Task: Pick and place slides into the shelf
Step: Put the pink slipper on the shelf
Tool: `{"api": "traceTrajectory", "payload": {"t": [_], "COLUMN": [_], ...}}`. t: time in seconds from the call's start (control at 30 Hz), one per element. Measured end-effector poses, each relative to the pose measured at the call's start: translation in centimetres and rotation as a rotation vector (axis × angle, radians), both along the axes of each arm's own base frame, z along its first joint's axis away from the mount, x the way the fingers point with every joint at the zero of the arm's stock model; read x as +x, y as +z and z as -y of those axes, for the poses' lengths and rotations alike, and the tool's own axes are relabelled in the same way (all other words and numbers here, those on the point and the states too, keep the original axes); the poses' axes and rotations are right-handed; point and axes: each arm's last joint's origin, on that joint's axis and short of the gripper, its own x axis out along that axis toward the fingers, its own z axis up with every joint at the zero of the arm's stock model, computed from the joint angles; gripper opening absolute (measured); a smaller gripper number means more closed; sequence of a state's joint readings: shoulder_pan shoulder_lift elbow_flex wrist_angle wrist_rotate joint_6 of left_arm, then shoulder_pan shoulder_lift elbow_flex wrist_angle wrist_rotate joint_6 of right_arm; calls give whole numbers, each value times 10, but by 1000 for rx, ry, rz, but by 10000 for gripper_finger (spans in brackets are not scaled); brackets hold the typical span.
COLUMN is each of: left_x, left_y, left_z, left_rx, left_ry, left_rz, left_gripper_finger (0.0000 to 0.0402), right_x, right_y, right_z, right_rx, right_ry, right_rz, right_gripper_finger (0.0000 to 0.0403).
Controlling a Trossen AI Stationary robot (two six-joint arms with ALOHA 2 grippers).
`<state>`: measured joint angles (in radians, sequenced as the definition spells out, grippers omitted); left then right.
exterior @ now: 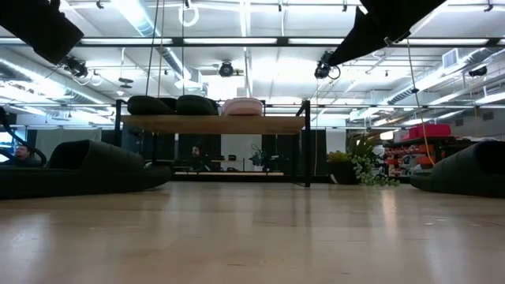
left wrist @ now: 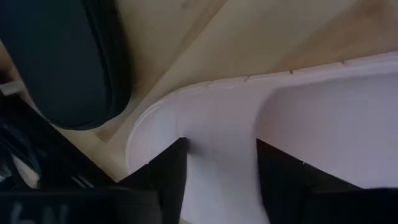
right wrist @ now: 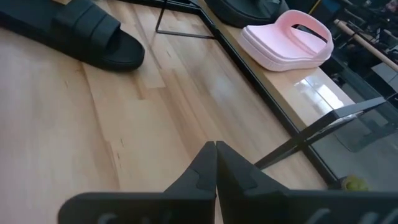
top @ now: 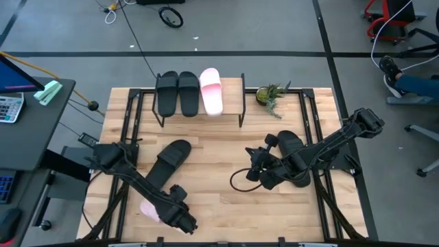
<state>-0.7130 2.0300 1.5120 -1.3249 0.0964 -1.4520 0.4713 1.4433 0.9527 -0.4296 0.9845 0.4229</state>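
Here the pink slide (left wrist: 298, 118) lies between the left hand's (left wrist: 221, 174) fingers.

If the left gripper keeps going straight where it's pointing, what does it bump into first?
Probably the pink slide. The left gripper points right at it, open fingers on either side of its edge, though the depth is hard to judge.

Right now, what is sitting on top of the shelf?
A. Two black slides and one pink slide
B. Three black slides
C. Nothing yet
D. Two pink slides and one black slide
A. In the high view the shelf carries two black slides side by side with one pink slide next to them, and a bare stretch of board on the plant's side.
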Motion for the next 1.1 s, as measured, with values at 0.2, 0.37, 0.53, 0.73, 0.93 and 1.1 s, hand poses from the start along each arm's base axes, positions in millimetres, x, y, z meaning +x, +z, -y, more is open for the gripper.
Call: {"api": "traceTrajectory", "payload": {"t": [0.2,0.37,0.53,0.73,0.93,1.1], "left_x": [4,18,44,67,96,134], "left_y": [2,13,57,128,173,187], "left_z": [-8,-16,-26,-45,-83,-133], "left_rx": [3,-33,89,587,980,1049], "left_ry": [-7,-119,-325,-715,-851,-868], "left_rz": [-20,3,176,403,391,330], "left_gripper_finger": [74,17,15,19,11,12], "right_x": [0,-1,-1,-6,-21,-29], "right_y": [-1,-1,-2,-5,-12,-14], "right_z": [0,-1,-1,-1,-3,-8], "right_rx": [22,63,82,124,140,155], "right_ry": [-7,1,-6,-52,-103,-118], "right_rz": [7,5,14,11,-41,-49], "right_gripper_finger": [5,5,5,5,5,5]}}
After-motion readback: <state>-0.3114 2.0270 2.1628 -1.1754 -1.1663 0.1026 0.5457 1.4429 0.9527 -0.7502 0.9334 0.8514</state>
